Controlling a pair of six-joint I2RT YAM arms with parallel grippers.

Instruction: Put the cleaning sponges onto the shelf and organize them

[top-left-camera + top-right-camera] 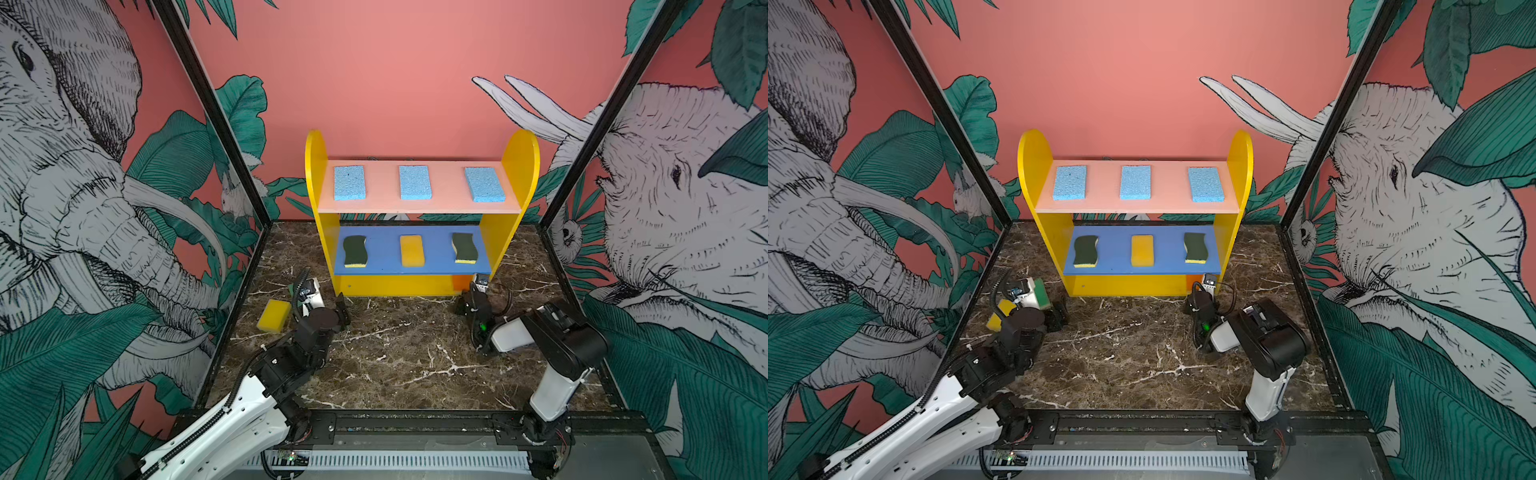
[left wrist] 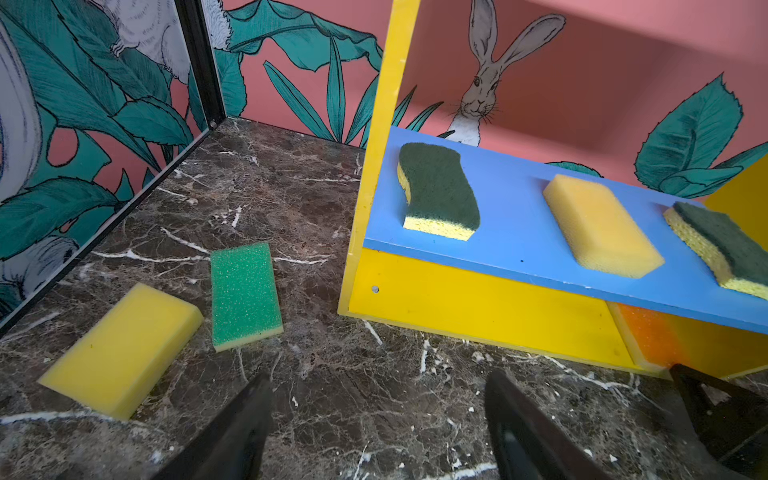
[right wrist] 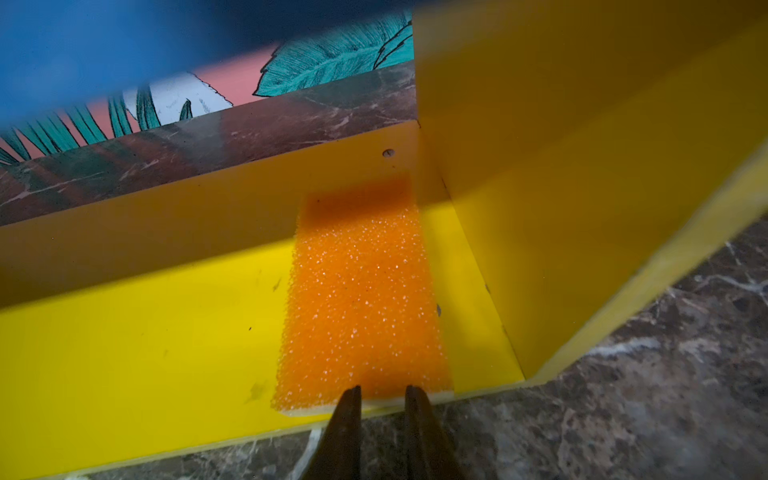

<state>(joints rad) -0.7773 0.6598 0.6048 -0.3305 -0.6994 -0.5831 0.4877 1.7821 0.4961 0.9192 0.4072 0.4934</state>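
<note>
The shelf (image 1: pixel 520 166) holds three light-blue sponges (image 1: pixel 414 182) on its pink top board. On the blue middle board lie two wavy green sponges (image 1: pixel 354 250) with a yellow sponge (image 1: pixel 412 250) between them. An orange sponge (image 3: pixel 361 299) lies flat on the yellow base at the right end. My right gripper (image 3: pixel 382 388) has its tips at that sponge's near edge, jaws a narrow gap apart, nothing pinched between them. A yellow sponge (image 2: pixel 120 349) and a bright green sponge (image 2: pixel 245 295) lie on the floor left of the shelf. My left gripper (image 2: pixel 380 376) hangs wide open and empty over the floor.
The marble floor (image 1: pixel 395 357) is walled by printed panels, and a black corner post (image 2: pixel 199 62) stands close behind the two loose sponges. The left part of the shelf's yellow base (image 3: pixel 145 332) is bare. The blue board (image 3: pixel 62 54) overhangs my right wrist.
</note>
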